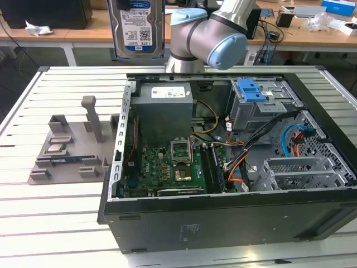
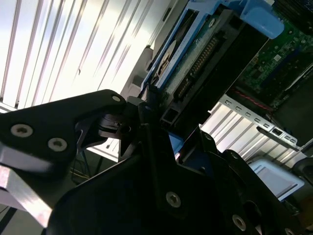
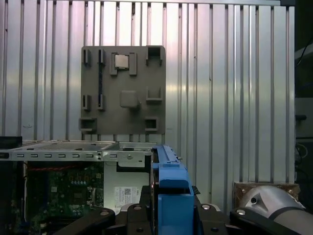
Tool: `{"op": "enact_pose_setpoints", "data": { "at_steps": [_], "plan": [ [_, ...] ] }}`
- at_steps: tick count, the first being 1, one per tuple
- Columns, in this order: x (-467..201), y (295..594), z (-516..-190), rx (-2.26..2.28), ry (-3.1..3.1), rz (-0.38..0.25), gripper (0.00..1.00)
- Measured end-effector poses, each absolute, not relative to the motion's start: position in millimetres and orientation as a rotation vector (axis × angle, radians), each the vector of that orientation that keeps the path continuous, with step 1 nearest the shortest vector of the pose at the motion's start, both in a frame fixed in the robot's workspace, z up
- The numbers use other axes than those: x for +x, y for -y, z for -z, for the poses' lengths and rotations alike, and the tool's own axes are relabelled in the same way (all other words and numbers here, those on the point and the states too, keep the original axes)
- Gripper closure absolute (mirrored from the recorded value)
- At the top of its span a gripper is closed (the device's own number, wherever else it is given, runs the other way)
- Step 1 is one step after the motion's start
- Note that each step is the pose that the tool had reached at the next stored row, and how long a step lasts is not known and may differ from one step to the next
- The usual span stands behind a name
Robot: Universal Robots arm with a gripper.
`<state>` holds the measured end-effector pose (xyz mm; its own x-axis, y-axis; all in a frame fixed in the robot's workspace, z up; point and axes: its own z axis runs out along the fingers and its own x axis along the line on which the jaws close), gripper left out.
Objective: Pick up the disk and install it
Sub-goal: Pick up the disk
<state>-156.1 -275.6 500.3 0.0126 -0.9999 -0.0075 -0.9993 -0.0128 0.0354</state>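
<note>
The disk hangs upright in the air with its white-and-blue label facing the exterior camera, above the far side of the slatted table and just to the exterior view's left of the arm. In the second wrist view its connector edge and blue side rails stick out from the black tool, which is pinching the disk between its fingers. In the first wrist view one blue rail rises from the tool's body. Below it, the open computer case lies on the table, showing a grey power-supply box, a green motherboard and a blue latch on the drive bay. A grey parts holder sits beside the case on the exterior view's left.
</note>
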Motion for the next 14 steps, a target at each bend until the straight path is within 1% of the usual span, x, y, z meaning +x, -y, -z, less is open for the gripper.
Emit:
{"op": "enact_pose_setpoints", "data": {
  "at_steps": [14],
  "plan": [
    [-147.4, 278.5, -500.2, 2.221, 2.193, 0.047, 0.63]
  ]
}}
